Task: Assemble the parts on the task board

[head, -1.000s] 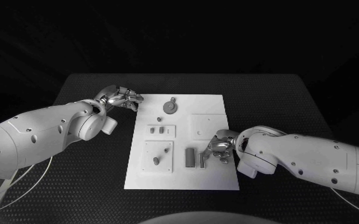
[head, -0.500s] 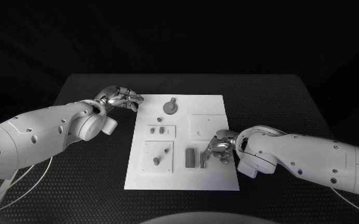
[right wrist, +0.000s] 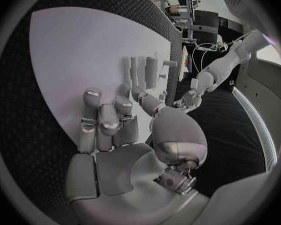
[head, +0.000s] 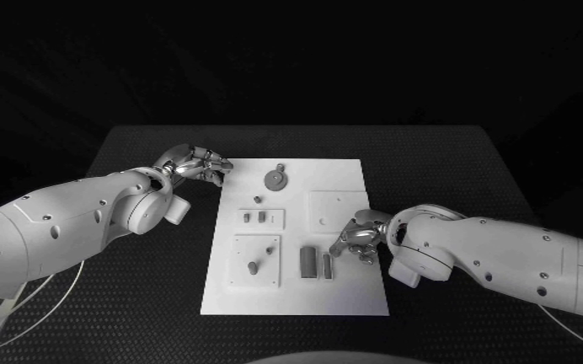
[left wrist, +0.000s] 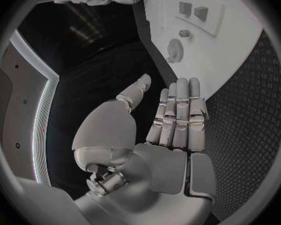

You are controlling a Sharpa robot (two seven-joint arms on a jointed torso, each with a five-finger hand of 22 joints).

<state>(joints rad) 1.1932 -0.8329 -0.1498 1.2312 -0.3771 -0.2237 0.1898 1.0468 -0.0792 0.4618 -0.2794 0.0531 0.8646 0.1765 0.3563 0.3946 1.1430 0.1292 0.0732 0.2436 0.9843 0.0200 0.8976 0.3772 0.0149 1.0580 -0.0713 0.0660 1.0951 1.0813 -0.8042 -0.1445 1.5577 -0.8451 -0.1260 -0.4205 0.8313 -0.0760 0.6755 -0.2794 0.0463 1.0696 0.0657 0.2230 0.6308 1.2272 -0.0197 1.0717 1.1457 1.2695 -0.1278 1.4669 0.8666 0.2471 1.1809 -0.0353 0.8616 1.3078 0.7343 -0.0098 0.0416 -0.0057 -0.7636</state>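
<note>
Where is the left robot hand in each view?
Head view: left robot hand at the task board's far left corner.
Left wrist view: fills the middle, fingers pointing toward the board.
Right wrist view: small, beyond the board's edge.
Shared landmark: the white task board.

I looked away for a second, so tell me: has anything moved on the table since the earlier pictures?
The whole head view has slid down slightly, so the camera moved, not the board. The right hand has edged a little away from the two bars, towards the far side of the white board, and holds nothing. The left hand, at the board's far left corner, and the parts stayed put.
</note>
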